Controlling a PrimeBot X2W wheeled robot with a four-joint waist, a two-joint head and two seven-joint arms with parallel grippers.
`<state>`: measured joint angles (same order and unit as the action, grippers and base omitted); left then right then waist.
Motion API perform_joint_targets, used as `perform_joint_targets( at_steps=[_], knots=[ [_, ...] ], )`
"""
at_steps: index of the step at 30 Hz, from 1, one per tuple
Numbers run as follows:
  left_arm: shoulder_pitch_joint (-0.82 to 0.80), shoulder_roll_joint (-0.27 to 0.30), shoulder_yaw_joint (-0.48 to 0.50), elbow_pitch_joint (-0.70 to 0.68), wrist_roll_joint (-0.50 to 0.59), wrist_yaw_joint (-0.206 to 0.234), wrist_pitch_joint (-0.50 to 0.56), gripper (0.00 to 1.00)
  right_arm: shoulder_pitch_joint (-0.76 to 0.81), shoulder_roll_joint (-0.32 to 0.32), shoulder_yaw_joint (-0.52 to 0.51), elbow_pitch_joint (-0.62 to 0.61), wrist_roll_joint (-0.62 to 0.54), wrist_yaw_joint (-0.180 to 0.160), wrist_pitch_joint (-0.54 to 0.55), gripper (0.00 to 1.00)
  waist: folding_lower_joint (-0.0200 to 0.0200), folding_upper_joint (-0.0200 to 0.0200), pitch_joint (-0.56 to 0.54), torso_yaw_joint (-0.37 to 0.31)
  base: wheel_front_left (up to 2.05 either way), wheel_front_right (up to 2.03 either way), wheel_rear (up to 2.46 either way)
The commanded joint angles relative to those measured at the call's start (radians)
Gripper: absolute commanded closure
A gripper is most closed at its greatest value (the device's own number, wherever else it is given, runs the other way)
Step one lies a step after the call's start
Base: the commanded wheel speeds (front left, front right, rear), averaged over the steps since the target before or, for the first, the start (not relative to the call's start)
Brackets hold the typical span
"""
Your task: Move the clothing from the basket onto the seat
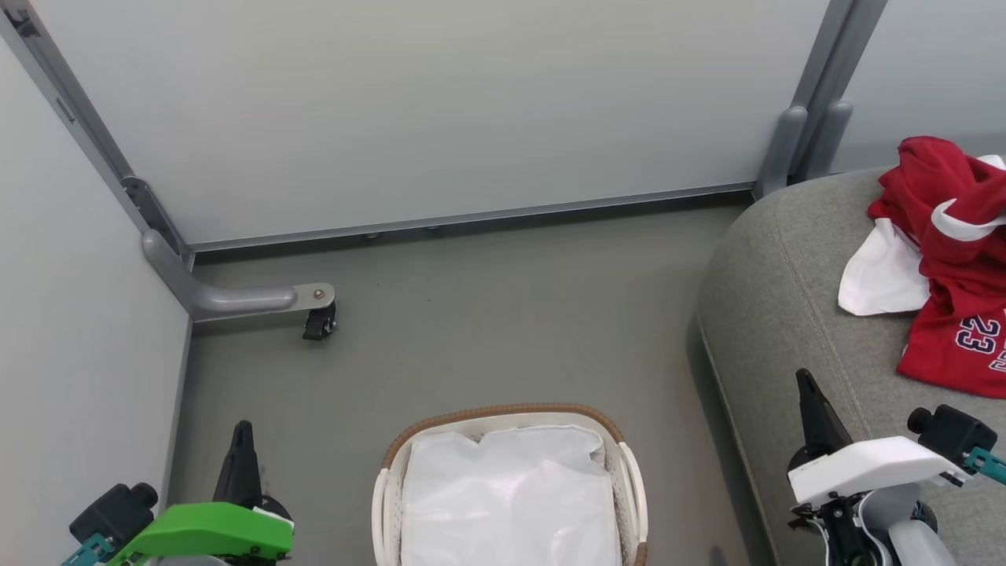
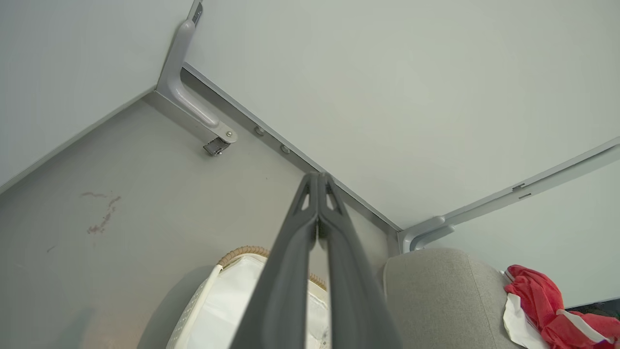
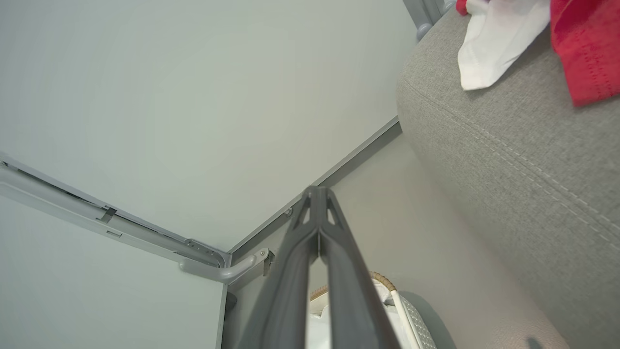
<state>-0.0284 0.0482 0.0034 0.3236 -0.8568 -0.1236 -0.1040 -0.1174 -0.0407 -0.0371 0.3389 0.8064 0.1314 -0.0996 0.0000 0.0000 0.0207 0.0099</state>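
Jaws closed, empty, left gripper (image 2: 318,177), right gripper (image 3: 318,191)

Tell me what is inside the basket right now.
Inside the basket lies a white cloth liner, rumpled and spread across it. Anything beneath the liner is covered, and the basket's near end runs off the picture.

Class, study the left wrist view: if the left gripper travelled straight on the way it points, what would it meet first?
Probably the foot of the pale wall panel, at its bottom rail: the left gripper, jaws shut, points right there. Depth is unclear, so the floor just before it might come first.
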Motion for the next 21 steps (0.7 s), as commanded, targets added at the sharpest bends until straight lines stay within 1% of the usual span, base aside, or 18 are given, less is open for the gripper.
perform_joint_targets(
  at_steps=[1, 21],
  knots=[
    [-0.030, 0.007, 0.010, -0.017, -0.033, -0.004, 0.008, 1.00, -0.004, -0.007, -0.006, -0.017, 0.035, 0.000, 0.009, 1.00, 0.0000, 0.0000, 0.000, 0.000, 0.00, 0.00, 0.00],
    [-0.048, 0.008, 0.039, -0.037, -0.254, -0.006, 0.070, 1.00, 0.000, -0.009, -0.028, -0.042, 0.269, -0.001, 0.072, 1.00, 0.0000, 0.0000, -0.004, -0.002, 0.00, 0.00, 0.00]
  ],
)
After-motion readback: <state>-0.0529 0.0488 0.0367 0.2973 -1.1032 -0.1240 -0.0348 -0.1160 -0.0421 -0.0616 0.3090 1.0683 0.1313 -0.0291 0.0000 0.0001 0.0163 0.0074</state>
